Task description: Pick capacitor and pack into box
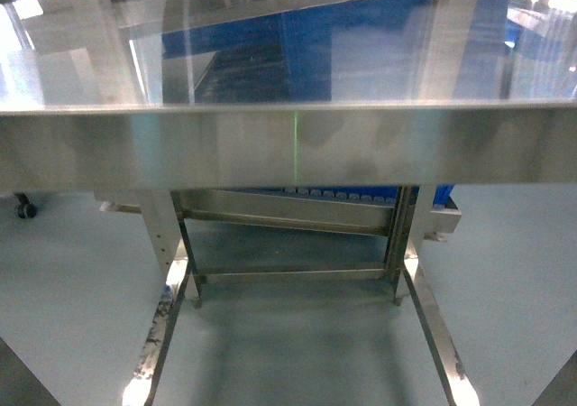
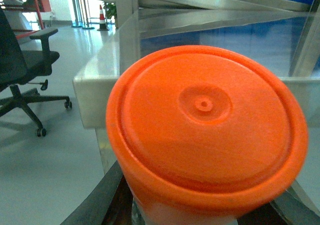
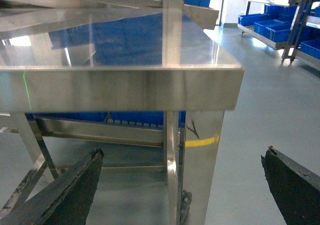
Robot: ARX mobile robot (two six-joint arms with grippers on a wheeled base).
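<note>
Right gripper (image 3: 182, 185): two dark, flat, tapered jaws, edges rough and chipped.

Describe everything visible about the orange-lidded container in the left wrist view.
The orange lid fills most of the left wrist view: round, smooth plastic by its look, with a raised outer rim, a shallow central dimple and a small nub. It sits tilted toward the camera on a pale, translucent-looking body glimpsed just beneath. Dark gripper fingers flank its base, though whether they touch it is hidden. The steel table stands behind it.

glossy brushed steel table (image 1: 288, 144), smooth orange plastic lid (image 2: 205, 120), worn matt black jaws
</note>
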